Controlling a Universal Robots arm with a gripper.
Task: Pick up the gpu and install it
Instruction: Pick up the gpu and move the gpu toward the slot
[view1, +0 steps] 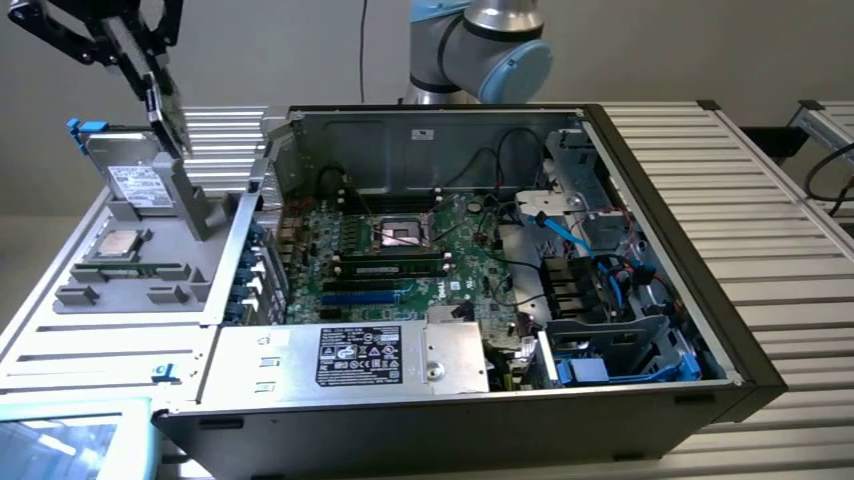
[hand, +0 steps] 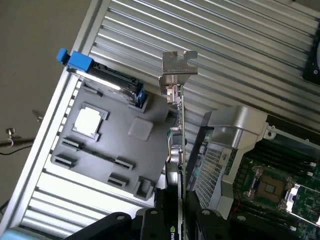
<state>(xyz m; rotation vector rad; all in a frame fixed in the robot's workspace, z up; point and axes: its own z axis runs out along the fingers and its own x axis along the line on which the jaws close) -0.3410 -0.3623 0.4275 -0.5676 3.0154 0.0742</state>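
The gpu hangs in the air at the exterior view's upper left, above the grey parts holder. My gripper is shut on its upper part. In the wrist view the gpu appears edge-on as a thin green card. Its silver end bracket points away from my gripper, whose black fingers clamp both faces. The card is clear of the holder and lies outside the open computer case.
The motherboard lies exposed inside the case, with blue slots near its front. On the holder sit a silver drive standing upright, a processor chip and a memory stick. The case's left wall stands between holder and board.
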